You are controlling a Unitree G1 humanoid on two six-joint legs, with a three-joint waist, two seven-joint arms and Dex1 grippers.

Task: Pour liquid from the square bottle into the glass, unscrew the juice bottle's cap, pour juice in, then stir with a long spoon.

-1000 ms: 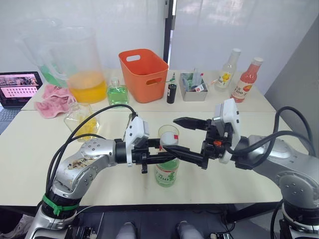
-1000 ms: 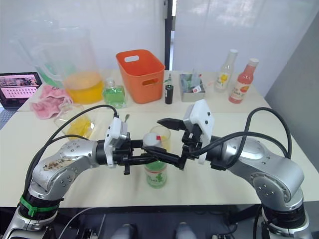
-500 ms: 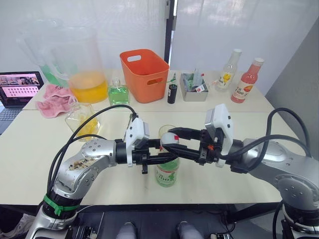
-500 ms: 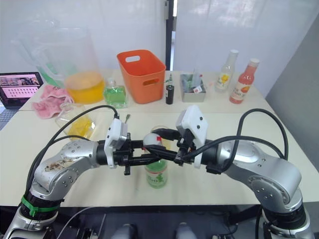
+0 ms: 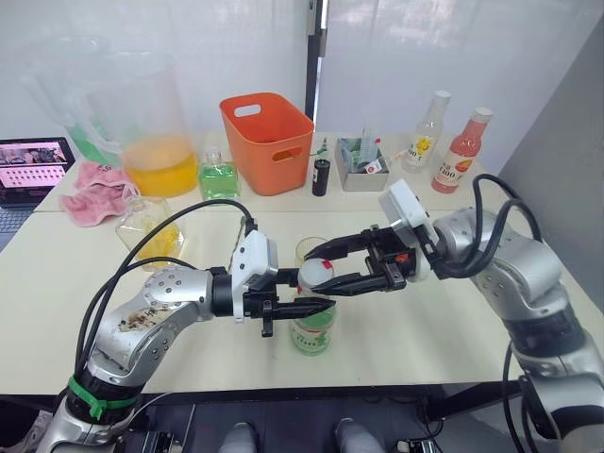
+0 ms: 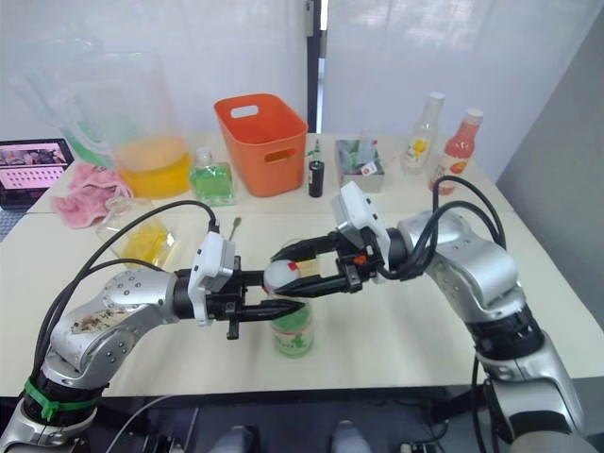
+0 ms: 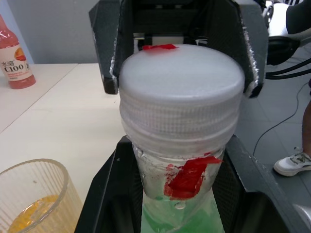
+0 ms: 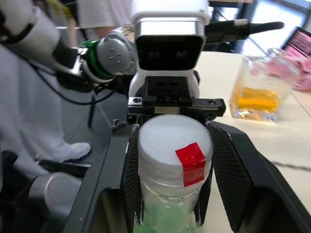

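While the left claw (image 5: 300, 308) squeezes the juice bottle (image 5: 312, 330) below its cap (image 7: 181, 80), the right claw (image 5: 324, 267) is closed on that cap; the left wrist view shows the glass (image 7: 35, 199) holding yellow liquid (image 7: 32, 218).

1. The cap (image 7: 181, 85) is seen as matt white plastic, ribbed round its side, with a red tape patch.
2. The juice bottle (image 5: 312, 327) is clear glossy plastic.
3. The glass (image 7: 36, 201) is clear and finely ribbed.
4. The table (image 5: 57, 283) is smooth and matt.
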